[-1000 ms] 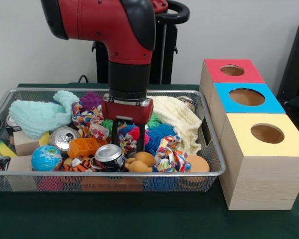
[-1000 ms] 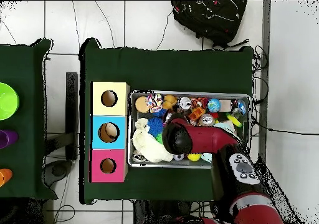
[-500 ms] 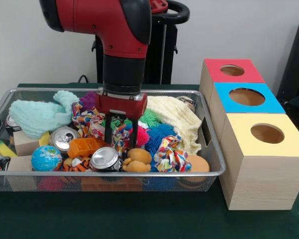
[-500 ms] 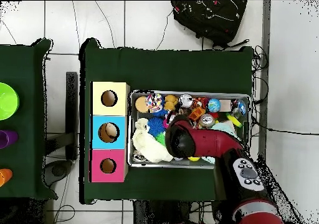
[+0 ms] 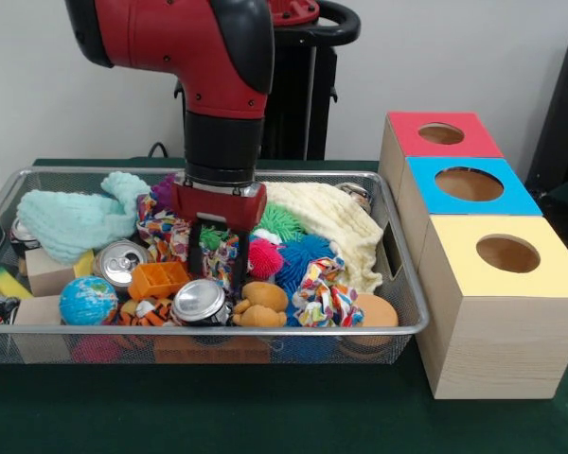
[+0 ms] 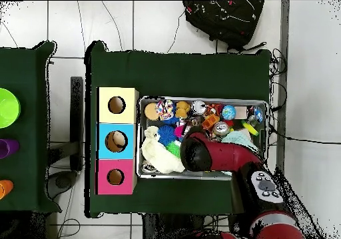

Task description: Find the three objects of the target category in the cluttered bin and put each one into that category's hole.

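Arm (image 5: 185, 43): glossy red casing with black joint caps. Wrist was a black cylinder. Gripper (image 5: 217, 260): red mount, two thin black fingers.

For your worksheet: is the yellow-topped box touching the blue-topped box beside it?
Touching. The front view shows the yellow-topped box pressed against the blue-topped box, with no gap at their shared edge.

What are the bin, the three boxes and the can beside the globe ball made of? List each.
Bin: metal wire mesh with a shiny rim.
Boxes: pale wood by their grain, matte coloured tops.
Can: likely aluminium, with a glinting silver lid.
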Available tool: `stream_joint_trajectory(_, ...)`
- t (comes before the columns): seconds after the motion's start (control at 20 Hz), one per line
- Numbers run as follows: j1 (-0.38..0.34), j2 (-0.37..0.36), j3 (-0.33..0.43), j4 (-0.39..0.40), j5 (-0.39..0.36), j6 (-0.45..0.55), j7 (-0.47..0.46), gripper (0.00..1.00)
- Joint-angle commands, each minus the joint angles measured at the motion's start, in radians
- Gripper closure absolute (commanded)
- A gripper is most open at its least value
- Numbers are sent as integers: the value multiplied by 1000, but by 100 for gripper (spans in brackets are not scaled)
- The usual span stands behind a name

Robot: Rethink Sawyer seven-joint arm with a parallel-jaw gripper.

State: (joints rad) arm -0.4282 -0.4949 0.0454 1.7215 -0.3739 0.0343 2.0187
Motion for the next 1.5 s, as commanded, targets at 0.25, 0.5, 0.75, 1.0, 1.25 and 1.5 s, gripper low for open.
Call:
stream_joint_trajectory(0.25, 80, 114, -38, -9, 9, -98, 118, 100)
stream_joint_trajectory(0.5, 10, -5, 4, 50, 36, 30, 98, 100)
stream_joint_trajectory(0.75, -97, -205, 125, 104, 54, 230, -12, 100)
stream_joint_trajectory(1.0, -108, -476, 155, 128, 204, 573, -56, 100)
stream_joint_trajectory(1.25, -54, -522, 109, 79, 243, 682, 14, 100)
stream_joint_trajectory(1.5, 23, -470, 66, 5, 259, 712, 142, 100)
